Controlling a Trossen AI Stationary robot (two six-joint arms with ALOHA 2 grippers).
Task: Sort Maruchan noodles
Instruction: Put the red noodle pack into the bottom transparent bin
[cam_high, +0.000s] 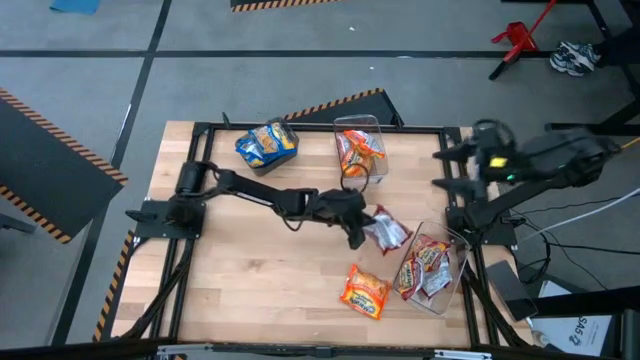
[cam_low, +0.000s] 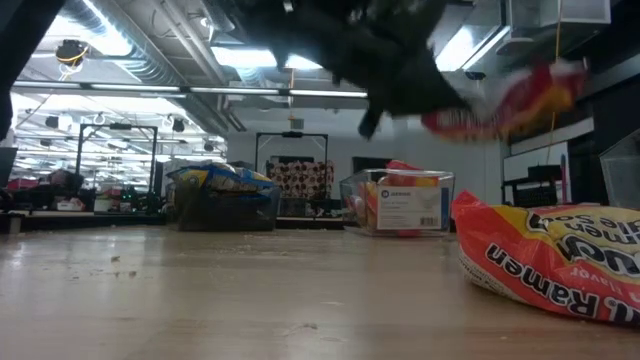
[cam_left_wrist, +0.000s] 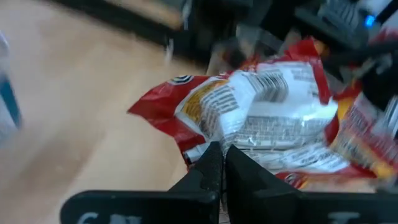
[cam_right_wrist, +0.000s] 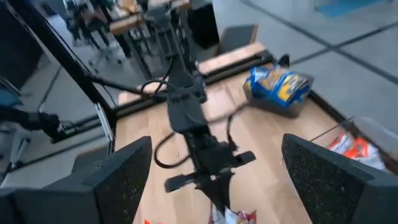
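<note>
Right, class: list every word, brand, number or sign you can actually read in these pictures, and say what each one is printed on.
"Ramen": on the orange packet lying nearest the low camera; the larger lettering above it is cut off.
White label on the clear bin: print too small to read.
Barcode panel on the red packet held in the left end effector: blurred, unreadable.
Blue packets: print too small.

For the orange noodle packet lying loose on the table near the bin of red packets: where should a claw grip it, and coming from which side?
The orange packet lies flat with nothing on it, so I'd come straight down from above and pinch its crimped end seam on the side away from the clear bin, where there's room. The left claw is shut on a red packet; the right claw is open high over the table's right edge.
</note>
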